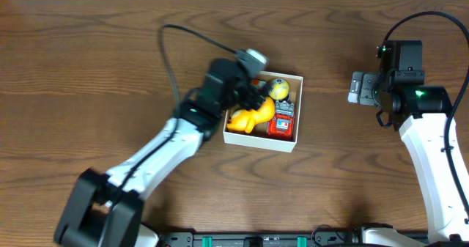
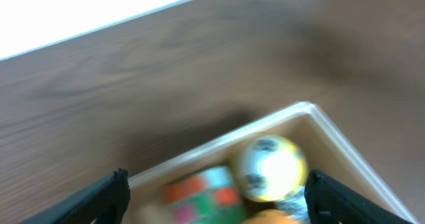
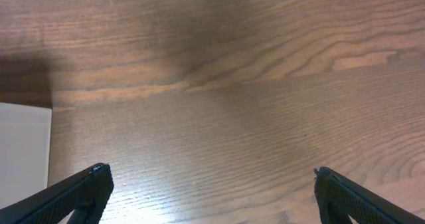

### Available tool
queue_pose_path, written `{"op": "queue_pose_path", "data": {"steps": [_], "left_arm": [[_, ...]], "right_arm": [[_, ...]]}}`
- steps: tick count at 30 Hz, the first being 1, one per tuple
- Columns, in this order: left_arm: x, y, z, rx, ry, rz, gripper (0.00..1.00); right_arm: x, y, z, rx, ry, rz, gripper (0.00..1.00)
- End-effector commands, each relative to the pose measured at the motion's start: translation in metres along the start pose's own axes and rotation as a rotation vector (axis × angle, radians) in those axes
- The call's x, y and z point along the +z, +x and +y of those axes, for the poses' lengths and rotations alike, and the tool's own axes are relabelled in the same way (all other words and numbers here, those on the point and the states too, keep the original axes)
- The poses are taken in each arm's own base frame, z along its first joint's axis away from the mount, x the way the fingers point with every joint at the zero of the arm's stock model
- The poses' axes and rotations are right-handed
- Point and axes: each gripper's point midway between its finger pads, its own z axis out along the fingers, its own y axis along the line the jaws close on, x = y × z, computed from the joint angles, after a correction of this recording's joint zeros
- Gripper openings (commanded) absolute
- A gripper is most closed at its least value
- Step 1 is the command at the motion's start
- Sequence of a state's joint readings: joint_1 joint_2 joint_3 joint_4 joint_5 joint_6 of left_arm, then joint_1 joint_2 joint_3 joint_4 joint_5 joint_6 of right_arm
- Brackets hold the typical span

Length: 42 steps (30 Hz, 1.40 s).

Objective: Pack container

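Left claw [image 2: 217,174] hangs spread wide, empty, over the container [image 1: 261,143]; right claw [image 3: 211,171] likewise spread, empty, over the desk [image 1: 88,71].

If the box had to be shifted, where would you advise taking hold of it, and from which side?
Probably the box by its right wall, pinched from above with one finger inside and one outside: the walls are thin, upright and open at the top. That side faces the open right gripper, while the left gripper hangs over the other side.
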<state>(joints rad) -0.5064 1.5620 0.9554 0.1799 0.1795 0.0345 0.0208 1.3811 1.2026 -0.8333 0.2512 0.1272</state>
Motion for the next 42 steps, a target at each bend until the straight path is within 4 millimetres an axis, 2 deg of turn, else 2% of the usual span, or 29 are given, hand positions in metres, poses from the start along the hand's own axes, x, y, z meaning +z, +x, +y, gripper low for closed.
{"op": "queue_pose_path", "data": {"steps": [1, 4, 6, 8, 11, 14, 19, 40, 42], "left_arm": [[-0.037, -0.016, 0.073, -0.104, -0.313, -0.043, 0.89], [-0.070, -0.008, 0.125, -0.142, -0.519, -0.013, 0.95], [-0.086, -0.004, 0.147, -0.164, -0.596, -0.001, 1.00], [-0.099, 0.001, 0.164, -0.188, -0.641, 0.013, 0.98], [-0.110, 0.009, 0.177, -0.210, -0.676, 0.040, 0.98], [-0.113, 0.016, 0.182, -0.219, -0.689, 0.063, 0.98], [-0.111, 0.023, 0.178, -0.221, -0.671, 0.093, 0.98], [-0.111, 0.023, 0.178, -0.222, -0.672, 0.095, 0.98], [-0.111, 0.023, 0.178, -0.222, -0.672, 0.095, 0.98]], "right_arm": [[-0.002, -0.004, -0.004, 0.028, 0.009, -0.012, 0.99], [-0.002, -0.004, -0.004, 0.028, 0.009, -0.012, 0.99], [-0.002, -0.004, -0.004, 0.028, 0.009, -0.012, 0.99], [-0.002, -0.004, -0.004, 0.028, 0.009, -0.012, 0.99], [-0.002, -0.004, -0.004, 0.028, 0.009, -0.012, 0.99], [-0.002, -0.004, -0.004, 0.028, 0.009, -0.012, 0.99], [-0.002, -0.004, -0.004, 0.028, 0.009, -0.012, 0.99], [-0.002, -0.004, -0.004, 0.027, 0.009, -0.012, 0.99], [-0.013, -0.007, -0.005, 0.031, 0.003, -0.042, 0.99]]}}
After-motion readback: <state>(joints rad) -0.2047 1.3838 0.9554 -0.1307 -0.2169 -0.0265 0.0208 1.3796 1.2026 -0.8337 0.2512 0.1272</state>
